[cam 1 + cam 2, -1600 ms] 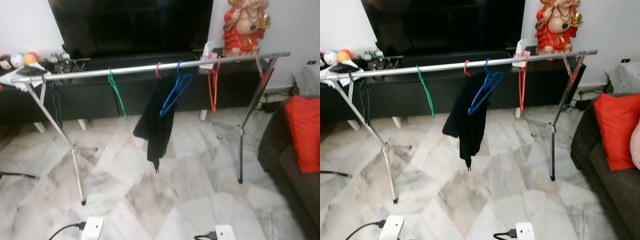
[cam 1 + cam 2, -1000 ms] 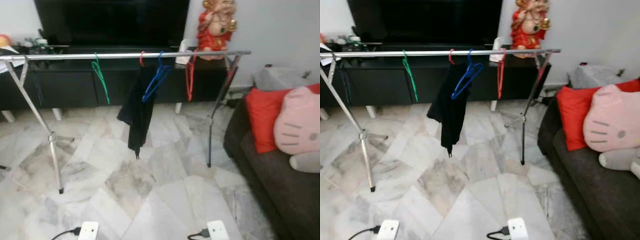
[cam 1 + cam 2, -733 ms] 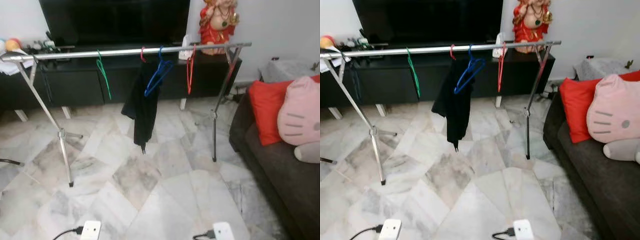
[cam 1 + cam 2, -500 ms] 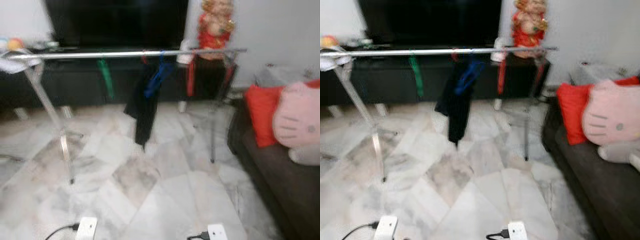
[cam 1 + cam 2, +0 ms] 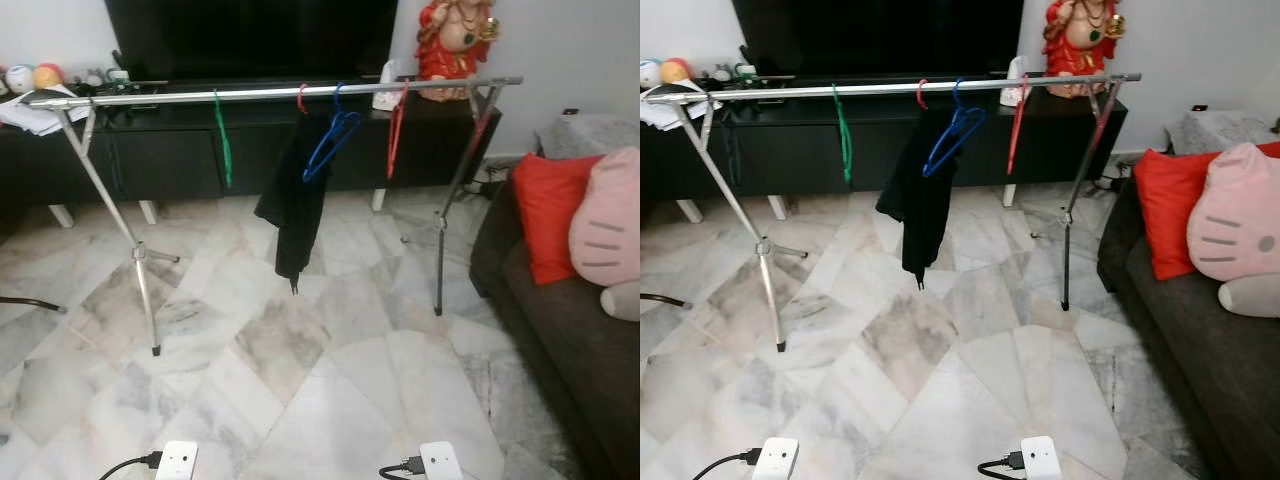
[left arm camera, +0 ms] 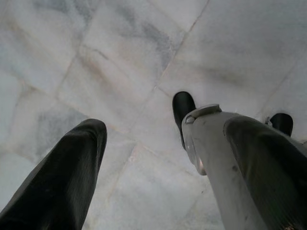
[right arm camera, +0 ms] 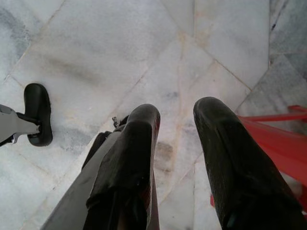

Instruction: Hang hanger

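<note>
Marble floor [image 5: 330, 370] spreads across the lower half of both eye views. Above it a silver clothes rack [image 5: 270, 93] runs across the upper part of the frame, in front of a black TV cabinet [image 5: 160, 160]. On its rail hang, from left to right, a green hanger [image 5: 222, 135], a black garment [image 5: 297, 210], a blue hanger [image 5: 330, 145] and a rail-hung red hanger [image 5: 396, 125]. A red statue [image 5: 455, 45] stands at the top, behind the rack's right end. At the right edge a dark sofa [image 5: 1200, 350] carries a red cushion [image 5: 550, 215] and a pink plush cushion [image 5: 1235, 225]. Two white boxes [image 5: 175, 462] with black cables sit at the bottom edge.

The wrist views add what the eye views leave out. The left gripper [image 6: 168, 127] points down at bare tiles with its two fingers [image 6: 72, 177] spread wide and nothing between them. The right gripper [image 7: 175, 112] also points at the floor. A broad red plastic object juts out at the right edge of that picture, and a grey metal leg with a black foot stands at the lower left. This gripper's fingers stand apart with nothing clamped between them.
</note>
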